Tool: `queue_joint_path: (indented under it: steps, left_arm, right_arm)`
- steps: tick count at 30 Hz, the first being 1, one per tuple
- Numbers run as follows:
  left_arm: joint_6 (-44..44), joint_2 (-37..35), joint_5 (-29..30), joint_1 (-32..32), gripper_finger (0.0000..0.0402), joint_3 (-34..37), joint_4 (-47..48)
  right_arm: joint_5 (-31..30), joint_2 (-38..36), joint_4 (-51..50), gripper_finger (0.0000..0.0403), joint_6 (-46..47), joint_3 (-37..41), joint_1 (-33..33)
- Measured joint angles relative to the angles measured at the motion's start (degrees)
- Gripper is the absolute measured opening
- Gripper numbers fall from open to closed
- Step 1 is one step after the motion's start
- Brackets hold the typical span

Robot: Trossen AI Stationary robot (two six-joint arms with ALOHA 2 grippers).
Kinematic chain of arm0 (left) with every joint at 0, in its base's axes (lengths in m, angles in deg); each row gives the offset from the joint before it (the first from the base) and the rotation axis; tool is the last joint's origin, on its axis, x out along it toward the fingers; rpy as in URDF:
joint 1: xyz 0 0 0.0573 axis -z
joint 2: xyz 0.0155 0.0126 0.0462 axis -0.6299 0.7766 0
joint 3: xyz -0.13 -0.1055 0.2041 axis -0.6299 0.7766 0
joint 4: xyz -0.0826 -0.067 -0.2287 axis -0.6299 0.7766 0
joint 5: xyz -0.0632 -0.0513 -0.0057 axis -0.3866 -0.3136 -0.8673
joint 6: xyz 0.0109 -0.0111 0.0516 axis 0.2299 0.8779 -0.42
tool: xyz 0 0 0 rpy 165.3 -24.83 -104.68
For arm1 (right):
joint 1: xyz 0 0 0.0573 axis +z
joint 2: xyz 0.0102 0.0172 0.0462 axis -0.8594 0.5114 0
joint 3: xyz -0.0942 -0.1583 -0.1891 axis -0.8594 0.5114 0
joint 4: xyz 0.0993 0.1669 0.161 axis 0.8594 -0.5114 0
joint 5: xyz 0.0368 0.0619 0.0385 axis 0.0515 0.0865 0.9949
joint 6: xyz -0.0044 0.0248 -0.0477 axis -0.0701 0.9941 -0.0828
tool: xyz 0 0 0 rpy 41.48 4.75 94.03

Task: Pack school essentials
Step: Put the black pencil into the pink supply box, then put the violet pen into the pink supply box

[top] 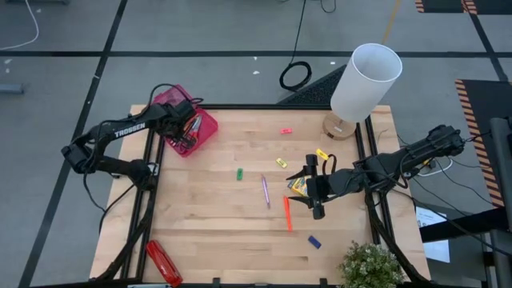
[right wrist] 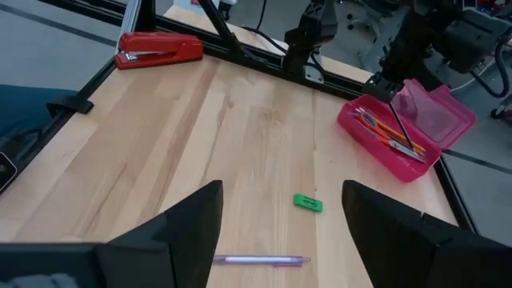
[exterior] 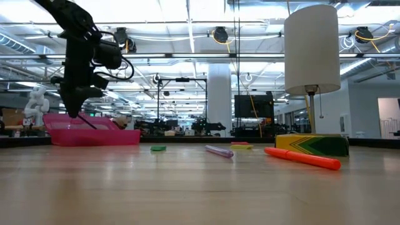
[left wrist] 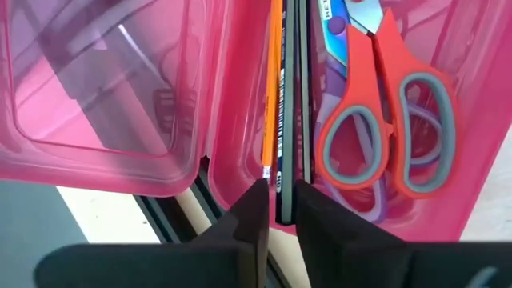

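Left wrist view: left gripper (left wrist: 278, 210) over the pink case (top: 202, 130) pinches a dark pencil (left wrist: 302, 96) going in beside the scissors (left wrist: 384, 120); right gripper (right wrist: 280, 232), spread wide, hovers over the purple pen (top: 265, 190); next likely release, then grab the pen.

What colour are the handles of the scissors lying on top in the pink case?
Red with grey inner loops: the top scissors, seen best in the left wrist view.

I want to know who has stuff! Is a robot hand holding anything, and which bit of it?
The left gripper pinches a dark pencil at its end, over the pink case. The right gripper is open and holds nothing.
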Motion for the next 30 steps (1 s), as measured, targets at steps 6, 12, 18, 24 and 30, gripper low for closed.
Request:
queue_joint_path:
  steps: [6,12,18,24,30]
  left_arm:
    - [-0.81,0.0,-0.16,0.01,0.0086,0.0,0.03]
    - [-0.74,0.0,0.43,0.25,0.0123,0.0,-0.01]
    - [2.53,-0.49,0.87,2.32,0.0143,-1.13,0.09]
    - [6.93,-3.72,1.39,10.23,0.0118,-3.28,-1.57]
    - [10.41,-6.93,4.36,22.58,0.0092,-3.3,-8.26]
  right_arm:
    - [0.0,0.0,-0.02,0.0251,0.14,0.0,0.0]
    - [0.02,0.02,-0.02,0.0251,0.15,0.0,0.0]
    - [0.0,0.04,-0.21,0.0251,1.0,0.0,-0.02]
    - [-0.2,0.23,-3.44,0.0251,4.62,0.02,-0.51]
    - [-0.24,2.56,-4.13,0.0251,7.66,0.02,-1.37]
